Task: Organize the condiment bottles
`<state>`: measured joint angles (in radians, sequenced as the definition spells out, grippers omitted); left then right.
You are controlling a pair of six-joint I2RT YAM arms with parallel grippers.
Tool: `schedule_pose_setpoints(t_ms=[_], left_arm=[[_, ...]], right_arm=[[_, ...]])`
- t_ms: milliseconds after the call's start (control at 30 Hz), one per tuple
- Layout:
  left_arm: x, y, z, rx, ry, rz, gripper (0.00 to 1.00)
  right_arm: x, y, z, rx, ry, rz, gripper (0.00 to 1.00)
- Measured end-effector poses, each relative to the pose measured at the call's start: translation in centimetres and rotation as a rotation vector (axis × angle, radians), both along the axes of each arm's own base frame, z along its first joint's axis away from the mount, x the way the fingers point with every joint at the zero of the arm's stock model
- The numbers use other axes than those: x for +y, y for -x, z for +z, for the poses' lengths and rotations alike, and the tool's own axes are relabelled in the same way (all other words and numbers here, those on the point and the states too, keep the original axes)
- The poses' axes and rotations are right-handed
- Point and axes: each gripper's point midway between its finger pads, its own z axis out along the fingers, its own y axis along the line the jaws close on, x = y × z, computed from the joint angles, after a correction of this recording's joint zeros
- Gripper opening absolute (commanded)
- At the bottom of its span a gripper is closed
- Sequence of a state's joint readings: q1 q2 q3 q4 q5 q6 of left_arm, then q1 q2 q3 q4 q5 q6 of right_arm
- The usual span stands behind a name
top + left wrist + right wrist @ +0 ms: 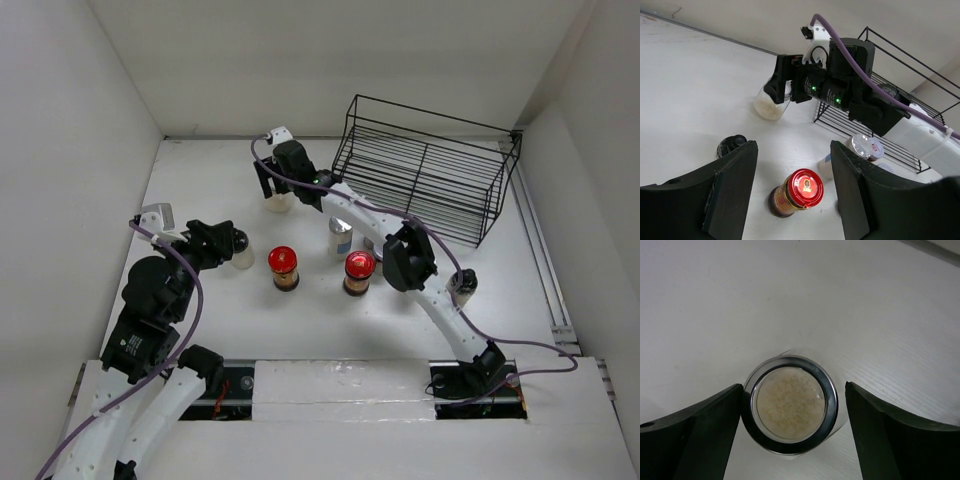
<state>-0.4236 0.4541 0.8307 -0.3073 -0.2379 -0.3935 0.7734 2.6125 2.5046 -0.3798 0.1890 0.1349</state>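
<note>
White walls close in a white counter. The condiment bottles stand loose on it, and none is in the black wire rack at the far right, as far as the views show. If the rack is where they belong, I judge the sorting barely begun, with every jar in sight left to move.

The step in hand concerns the pale-grain jar, upright at the far middle of the counter. Its clear, metal-ringed lid shows fine cream grains inside, which fill only the lower part of the glass. The right claw stands wide astride it. One finger is touching or just beside the glass and the other is apart from it, so nothing is gripped yet.

Nearer the arms, two red-lidded jars with dark contents stand upright and apart in mid-counter, one to the left and the other close against the right arm. A black-lidded jar with pale contents sits just left of them, beside the left claw. That claw is partly open and holds nothing, and one red lid shows below the gap between its fingers.

A silver-lidded jar stands near the rack's front, with a paler jar just beside it. A lone jar stands to the right of the right arm, its contents too small to tell.
</note>
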Motion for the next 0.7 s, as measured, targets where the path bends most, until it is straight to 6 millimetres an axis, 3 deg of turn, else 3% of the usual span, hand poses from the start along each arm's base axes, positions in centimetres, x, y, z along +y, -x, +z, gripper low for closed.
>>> schedule_pose_setpoints(t_ms=[167, 333, 467, 533, 633, 667, 700], left_arm=[[0.0, 0.0, 0.1, -0.003, 0.0, -0.002, 0.54], [0.0, 0.0, 0.1, -0.004, -0.007, -0.003, 0.54], [0.0, 0.0, 0.1, -0.005, -0.01, -0.003, 0.54], [0.0, 0.0, 0.1, -0.005, -0.01, -0.003, 0.54], [0.0, 0.0, 0.1, -0.005, -0.01, -0.003, 0.54], [0.0, 0.0, 0.1, -0.005, -0.01, -0.003, 0.54], [0.0, 0.0, 0.1, -0.005, -0.01, -0.003, 0.54]], right_arm=[[0.2, -0.8, 0.9, -0.052, -0.023, -0.033, 0.63], [0.6, -0.8, 0.7, -0.082, -0.025, -0.048, 0.93], [0.7, -0.2, -1.0, -0.064, 0.009, -0.042, 0.95], [0.7, -0.2, -1.0, -0.064, 0.009, -0.044, 0.9], [0.7, -0.3, -0.7, -0.075, 0.0, -0.049, 0.73], [0.7, -0.4, -0.4, -0.084, -0.006, -0.049, 0.6], [0.6, -0.3, -0.3, -0.086, -0.007, -0.051, 0.58]])
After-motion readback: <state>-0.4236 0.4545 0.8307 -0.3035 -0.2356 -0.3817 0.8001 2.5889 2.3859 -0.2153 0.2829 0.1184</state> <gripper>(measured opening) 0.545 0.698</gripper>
